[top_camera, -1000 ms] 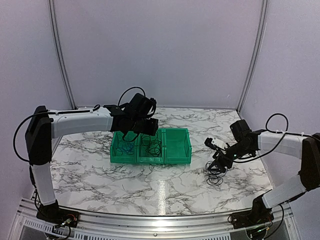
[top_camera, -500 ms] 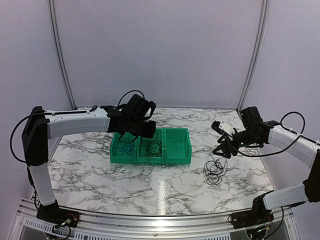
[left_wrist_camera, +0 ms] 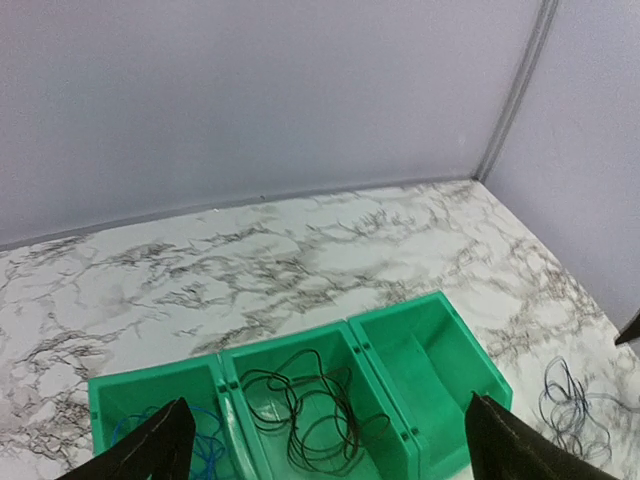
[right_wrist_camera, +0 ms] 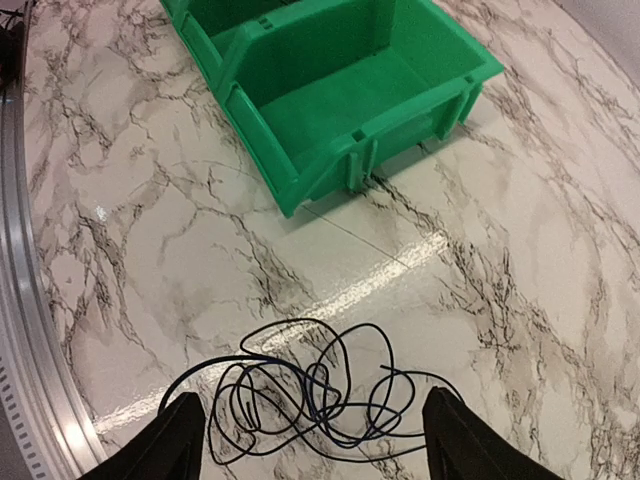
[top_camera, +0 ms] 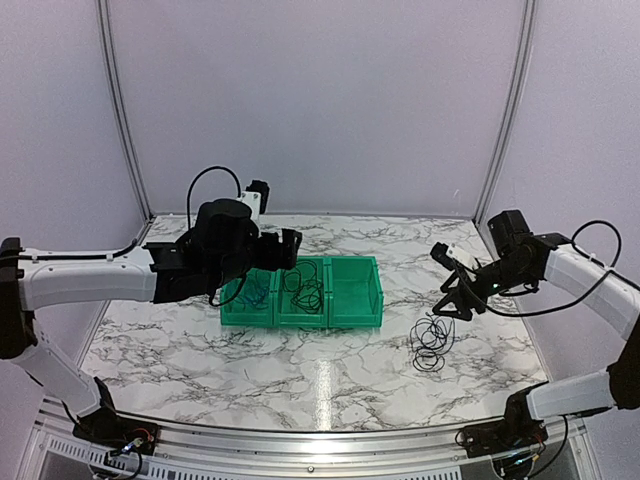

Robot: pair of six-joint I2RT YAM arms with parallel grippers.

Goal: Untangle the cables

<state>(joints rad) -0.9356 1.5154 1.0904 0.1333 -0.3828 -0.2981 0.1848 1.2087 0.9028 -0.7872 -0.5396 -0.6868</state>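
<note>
Right gripper point(top_camera: 452, 303) is the one that matters here. It hangs just above the tangle point(right_wrist_camera: 300, 395) of cables on the table point(top_camera: 300, 375), jaws spread wide and holding nothing. In the wrist view the tangle sits right below, between the two fingers, and it spreads a bit wider along the line from finger to finger. So my guess is a straight drop gets it. There's at least one dark blue strand mixed in with the black.

Left gripper point(top_camera: 285, 250) is well away, over the bins, also wide open and empty.

Bins: left bin point(left_wrist_camera: 150, 375) has a blue cable point(left_wrist_camera: 205, 445), middle bin point(left_wrist_camera: 285, 345) has a black cable point(left_wrist_camera: 310, 405), right bin point(left_wrist_camera: 430, 340) has nothing in it.
</note>
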